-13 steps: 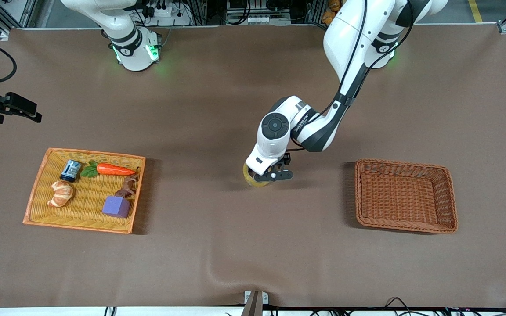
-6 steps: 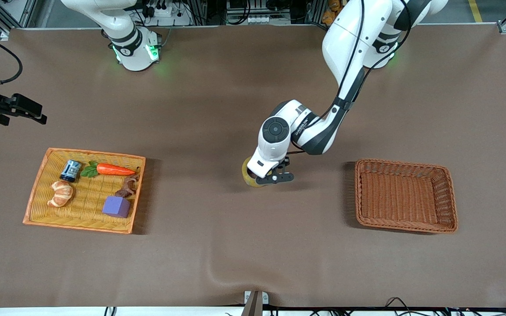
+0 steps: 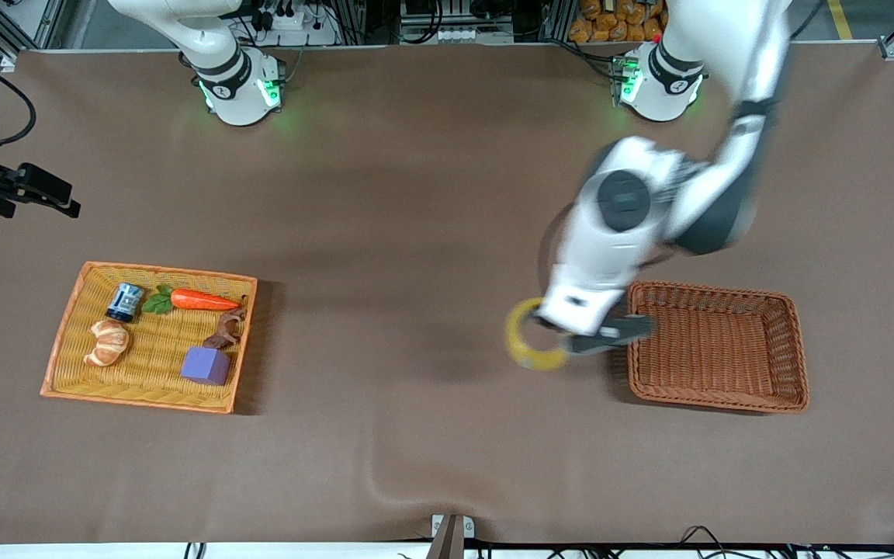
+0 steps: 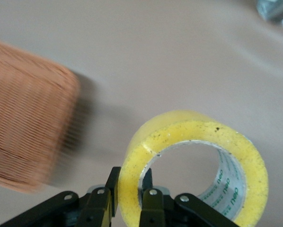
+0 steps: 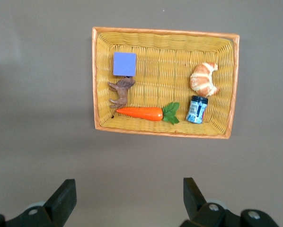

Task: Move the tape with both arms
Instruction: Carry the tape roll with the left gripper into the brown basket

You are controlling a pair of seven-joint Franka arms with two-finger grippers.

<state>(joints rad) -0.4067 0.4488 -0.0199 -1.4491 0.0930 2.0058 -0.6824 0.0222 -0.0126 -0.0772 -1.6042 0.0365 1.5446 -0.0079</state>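
The tape point(image 3: 523, 351), a yellowish ring, hangs in my left gripper point(image 3: 571, 341) above the table, just beside the brown wicker basket point(image 3: 719, 400) on its side toward the right arm's end. In the left wrist view my left gripper point(image 4: 130, 182) is shut on the wall of the tape point(image 4: 193, 130), one finger inside the hole and one outside. My right gripper point(image 3: 43, 194) waits in the air at the right arm's end of the table. It is open and empty in the right wrist view point(image 5: 129, 194).
A yellow wicker tray point(image 3: 136, 397) at the right arm's end holds a purple cube point(image 3: 205, 365), a carrot point(image 3: 202, 300), a croissant point(image 3: 108, 342), a small can and a brown figure. The right wrist view looks down on this tray point(image 5: 165, 32). The brown basket point(image 4: 23, 127) has nothing in it.
My left arm has lifted the tape and swung it from the table's middle toward the brown basket. The right gripper has barely moved.
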